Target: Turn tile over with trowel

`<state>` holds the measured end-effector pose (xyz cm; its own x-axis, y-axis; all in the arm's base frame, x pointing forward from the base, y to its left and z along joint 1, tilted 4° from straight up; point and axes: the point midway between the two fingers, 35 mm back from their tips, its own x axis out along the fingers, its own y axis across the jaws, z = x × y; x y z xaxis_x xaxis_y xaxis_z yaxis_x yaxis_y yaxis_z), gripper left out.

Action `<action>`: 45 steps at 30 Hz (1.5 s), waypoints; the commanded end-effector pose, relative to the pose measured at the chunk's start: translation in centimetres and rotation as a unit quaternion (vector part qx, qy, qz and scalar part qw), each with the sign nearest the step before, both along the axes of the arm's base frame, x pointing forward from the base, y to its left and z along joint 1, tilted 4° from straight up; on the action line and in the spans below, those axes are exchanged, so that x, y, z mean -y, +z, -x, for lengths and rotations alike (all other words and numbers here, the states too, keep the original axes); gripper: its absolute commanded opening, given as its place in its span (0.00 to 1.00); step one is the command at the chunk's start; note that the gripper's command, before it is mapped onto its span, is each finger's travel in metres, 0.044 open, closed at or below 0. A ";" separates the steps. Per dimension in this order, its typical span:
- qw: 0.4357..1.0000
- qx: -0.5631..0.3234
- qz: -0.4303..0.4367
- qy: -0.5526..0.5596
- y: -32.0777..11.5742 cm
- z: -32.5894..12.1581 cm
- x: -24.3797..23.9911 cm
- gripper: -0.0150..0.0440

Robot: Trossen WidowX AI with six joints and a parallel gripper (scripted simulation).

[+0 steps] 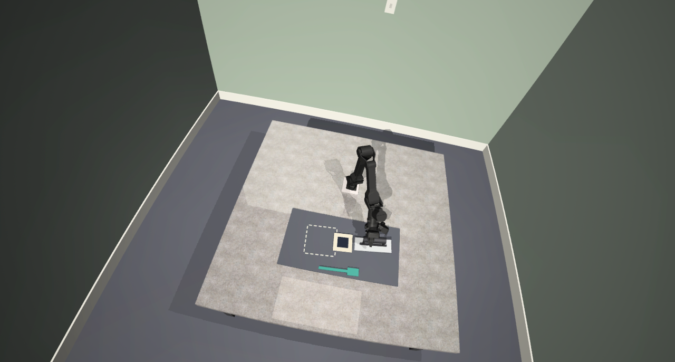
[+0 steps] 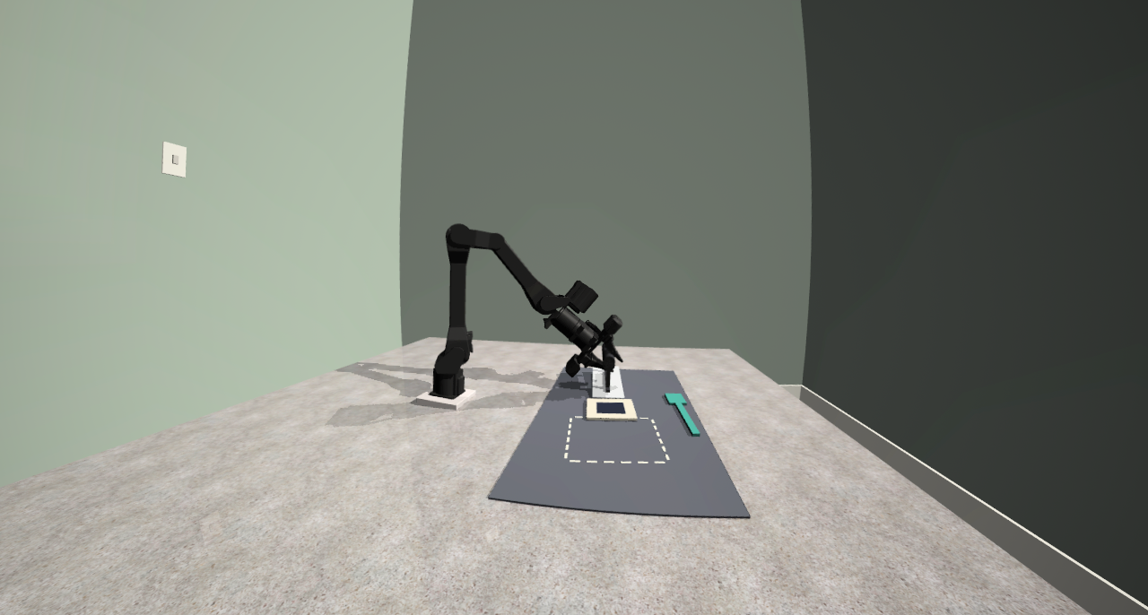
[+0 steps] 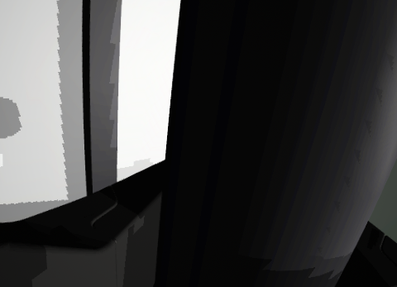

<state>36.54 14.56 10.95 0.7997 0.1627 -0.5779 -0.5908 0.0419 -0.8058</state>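
Note:
My gripper (image 1: 374, 241) (image 2: 607, 379) is shut on a trowel with a wide white blade (image 1: 388, 247) (image 2: 617, 390) (image 3: 145, 72). Its handle is mostly hidden by the black fingers. The blade is low over the mat, just right of the tile in the top view; whether it touches the mat I cannot tell. The cream tile (image 1: 342, 242) (image 2: 611, 407) lies flat, its dark-square side up. The tile sits at the right side of the dashed outline (image 1: 307, 225) (image 2: 572, 461), mostly outside it. In the wrist view, black parts cover most of the picture.
A teal tool (image 1: 353, 271) (image 2: 682, 415) with a square head and thin handle lies near the mat's front edge in the top view. The dark grey mat (image 1: 292, 246) (image 2: 610, 487) lies on the stone-look table (image 1: 245, 265) (image 2: 321, 515). The arm's white base plate stands behind the mat.

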 end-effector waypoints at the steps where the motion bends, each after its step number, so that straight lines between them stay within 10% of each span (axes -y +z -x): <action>1: 1.000 0.007 -0.004 0.002 -0.3 -0.1 -0.1 0.25; 45: 0.999 0.011 0.035 -0.001 0.0 -0.6 4.6 0.25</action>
